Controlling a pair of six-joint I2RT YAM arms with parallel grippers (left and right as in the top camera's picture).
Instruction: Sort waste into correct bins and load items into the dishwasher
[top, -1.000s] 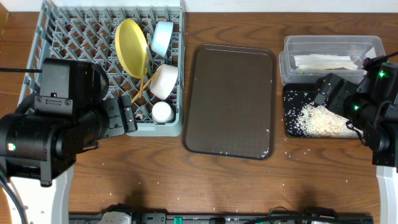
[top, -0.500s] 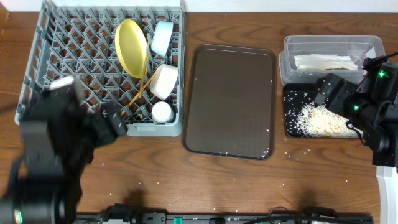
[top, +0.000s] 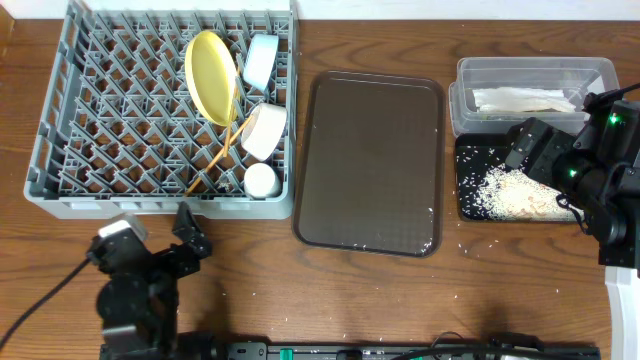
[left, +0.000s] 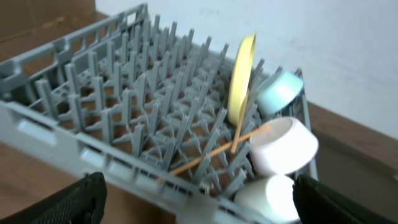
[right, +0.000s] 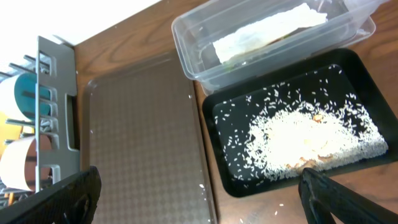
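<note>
The grey dish rack (top: 100, 120) holds the yellow plate (top: 210, 75) on edge, the light blue bowl (top: 260, 60), the white bowl (top: 265, 130), the white cup (top: 262, 180) and the chopsticks (top: 215, 155). The left wrist view shows the plate (left: 241, 78), white bowl (left: 283, 146) and chopsticks (left: 217, 152). My left gripper (top: 188, 245) is open and empty, in front of the rack. The paper wrapper (right: 267, 31) lies in the clear tub (top: 480, 70). Rice (right: 305, 140) lies in the black tray (top: 465, 205). My right gripper (top: 525, 150) is open and empty above that tray.
The brown serving tray (top: 370, 165) lies between the rack and the bins, with a few rice grains on it. Stray rice grains dot the wooden table near the black tray and along the front edge.
My left arm has pulled back from the rack's front corner to just in front of the rack. The right arm has not moved.
</note>
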